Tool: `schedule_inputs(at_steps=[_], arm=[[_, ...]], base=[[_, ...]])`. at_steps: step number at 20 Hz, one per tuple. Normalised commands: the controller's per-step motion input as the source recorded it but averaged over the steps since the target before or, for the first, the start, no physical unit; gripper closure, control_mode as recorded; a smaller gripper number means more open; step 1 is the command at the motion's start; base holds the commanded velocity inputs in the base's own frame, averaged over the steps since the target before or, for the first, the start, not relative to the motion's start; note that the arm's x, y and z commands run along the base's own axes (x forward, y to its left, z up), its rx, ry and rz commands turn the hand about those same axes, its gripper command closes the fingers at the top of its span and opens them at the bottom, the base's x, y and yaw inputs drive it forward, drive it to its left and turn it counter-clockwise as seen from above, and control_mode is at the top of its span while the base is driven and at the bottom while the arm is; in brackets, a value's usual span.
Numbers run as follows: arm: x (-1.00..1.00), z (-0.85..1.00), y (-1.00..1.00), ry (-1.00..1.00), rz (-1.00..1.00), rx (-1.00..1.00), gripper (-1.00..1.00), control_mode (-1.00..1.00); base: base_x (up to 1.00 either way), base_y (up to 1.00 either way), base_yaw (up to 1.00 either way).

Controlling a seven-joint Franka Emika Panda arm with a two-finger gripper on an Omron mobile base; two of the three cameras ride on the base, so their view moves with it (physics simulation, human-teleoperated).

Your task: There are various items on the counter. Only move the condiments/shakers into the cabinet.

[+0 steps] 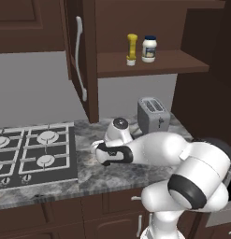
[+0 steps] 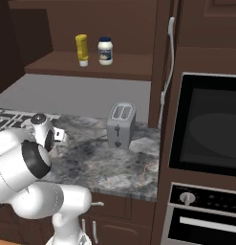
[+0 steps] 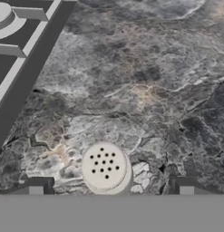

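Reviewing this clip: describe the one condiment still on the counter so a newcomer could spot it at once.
On the speckled granite counter, just right of the black stovetop, a small pale grey shaker stands between the open pincer tips. Its round top dotted with dark holes sets it apart; the yellow bottle and blue-lidded jar are already shelved.

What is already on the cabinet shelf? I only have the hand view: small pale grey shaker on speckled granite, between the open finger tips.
Observer: The slim yellow squeeze bottle and the white jar with dark blue lid stand upright on the dark brown wall cabinet's shelf.
Operator: Door?
Observer: The cabinet door with the long curved silver handle stands open.
Operator: Anything else on the counter?
Observer: A boxy grey two-slot toaster, at the back, beyond the arm.
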Motion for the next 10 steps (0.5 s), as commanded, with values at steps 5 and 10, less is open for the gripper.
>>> schedule_inputs(at_steps=[5,10], arm=[[0.07,0.00,0.02,0.00,0.00,0.00,-1.00,-1.00],[0.07,-0.04,0.04,0.00,0.00,0.00,-1.00,-1.00]], base=[[0.00,0.00,0.00],[0.00,0.00,0.00]])
